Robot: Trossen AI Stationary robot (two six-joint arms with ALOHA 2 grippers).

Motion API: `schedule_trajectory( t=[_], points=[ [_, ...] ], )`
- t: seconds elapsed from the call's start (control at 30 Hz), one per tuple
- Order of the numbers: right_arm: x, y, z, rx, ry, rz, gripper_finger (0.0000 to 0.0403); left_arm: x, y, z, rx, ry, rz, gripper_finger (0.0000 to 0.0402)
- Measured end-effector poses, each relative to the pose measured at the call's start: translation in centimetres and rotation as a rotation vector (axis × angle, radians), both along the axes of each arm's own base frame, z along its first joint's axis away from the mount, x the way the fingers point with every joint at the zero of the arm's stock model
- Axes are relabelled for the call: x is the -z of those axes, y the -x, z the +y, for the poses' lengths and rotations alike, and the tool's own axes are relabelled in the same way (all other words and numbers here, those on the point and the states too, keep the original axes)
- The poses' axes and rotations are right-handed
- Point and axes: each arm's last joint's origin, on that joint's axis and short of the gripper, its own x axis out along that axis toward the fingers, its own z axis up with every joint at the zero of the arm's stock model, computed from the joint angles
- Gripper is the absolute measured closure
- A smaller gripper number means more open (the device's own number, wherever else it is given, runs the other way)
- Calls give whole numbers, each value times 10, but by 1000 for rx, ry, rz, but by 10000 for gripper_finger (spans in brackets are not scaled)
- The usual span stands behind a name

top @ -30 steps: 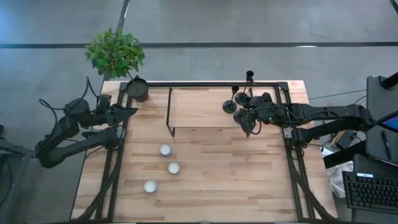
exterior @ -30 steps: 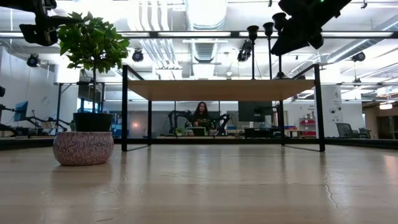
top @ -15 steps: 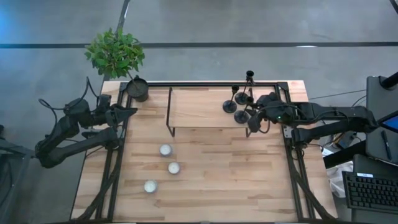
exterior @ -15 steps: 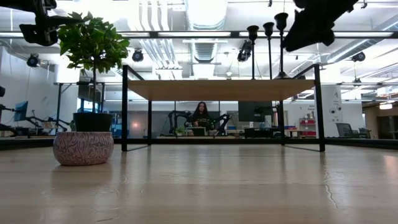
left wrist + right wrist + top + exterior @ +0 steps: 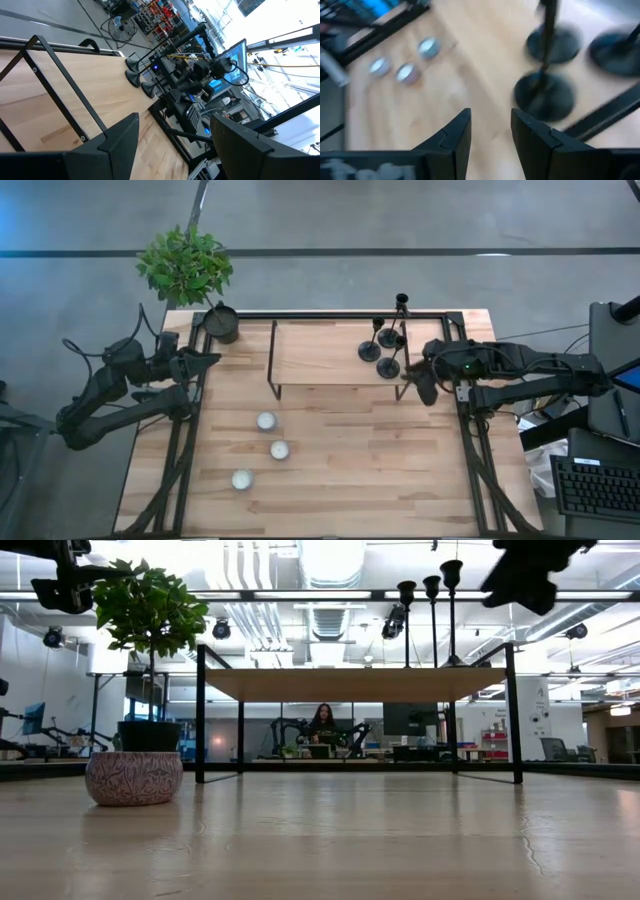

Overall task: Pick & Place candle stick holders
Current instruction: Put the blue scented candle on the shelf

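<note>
Three matte black candle stick holders [image 5: 385, 352] stand upright on their round bases at the right end of a raised wooden shelf [image 5: 320, 355]. Their thin stems and tops show in the low view [image 5: 431, 600]. My right gripper [image 5: 420, 388] is open and empty, just off the shelf's right end, near the holders. Its wrist view [image 5: 490, 132] shows the nearest holder [image 5: 544, 95] ahead of the fingers. My left gripper [image 5: 205, 360] is open and empty at the table's left edge; in its wrist view [image 5: 170, 137] the holders [image 5: 135, 75] show far off.
Three white tea lights [image 5: 266, 421], [image 5: 280, 450], [image 5: 242, 479] lie on the table in front of the shelf. A potted green plant [image 5: 222, 325] stands at the far left corner. A black frame [image 5: 460, 410] runs along the table's sides.
My right gripper has drawn back from the holders toward the table's right edge. The holder nearest it, covered by the gripper a second ago, now stands free and upright on the shelf. The other holders have stayed where they were.
</note>
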Motion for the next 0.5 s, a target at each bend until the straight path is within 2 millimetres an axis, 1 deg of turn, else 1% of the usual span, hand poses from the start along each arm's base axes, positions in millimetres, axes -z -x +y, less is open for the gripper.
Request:
schedule_trajectory(
  t=[0.13,0.23,0.37,0.5],
  points=[
    [0,8,5,-81,-141,9,283,0,0,0,0,0,-1,161],
    [-2,11,7,-143,-209,-16,294,0,0,0,0,0,0,161],
    [-8,9,10,-219,-272,-76,311,0,0,0,0,0,0,161],
    [-14,8,17,-286,-275,-142,338,0,0,0,0,0,0,161]
  ],
)
